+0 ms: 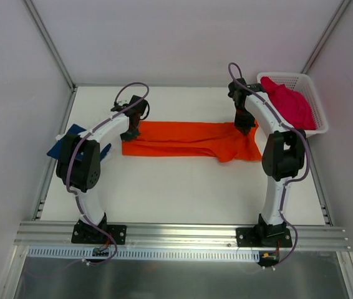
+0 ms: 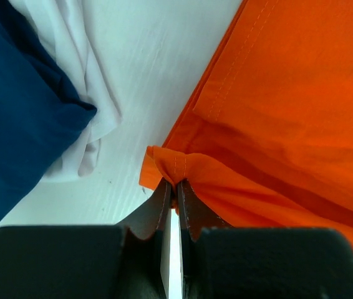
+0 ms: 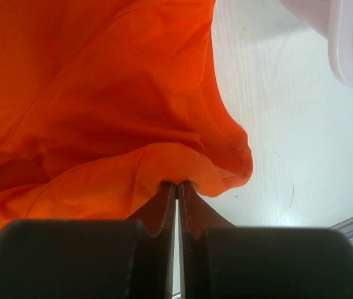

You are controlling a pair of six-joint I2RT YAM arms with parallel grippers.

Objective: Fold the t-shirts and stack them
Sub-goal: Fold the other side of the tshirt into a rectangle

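The orange t-shirt [image 1: 189,141] lies stretched in a long band across the middle of the table. My left gripper [image 1: 132,129] is shut on its left end, pinching a hemmed corner [image 2: 175,163]. My right gripper [image 1: 245,126] is shut on its right end, pinching a fold by the collar [image 3: 183,168]. The navy blue t-shirt [image 1: 65,144] lies at the table's left edge, partly under my left arm; it also shows in the left wrist view [image 2: 14,118]. The magenta pink t-shirt [image 1: 289,103] sits crumpled in the white mesh basket [image 1: 319,118].
The basket stands at the back right corner, its rim showing in the right wrist view [image 3: 351,43]. A white cloth [image 2: 70,56] lies beside the navy shirt. Grey walls enclose the table on three sides. An aluminium rail [image 1: 183,235] runs along the near edge.
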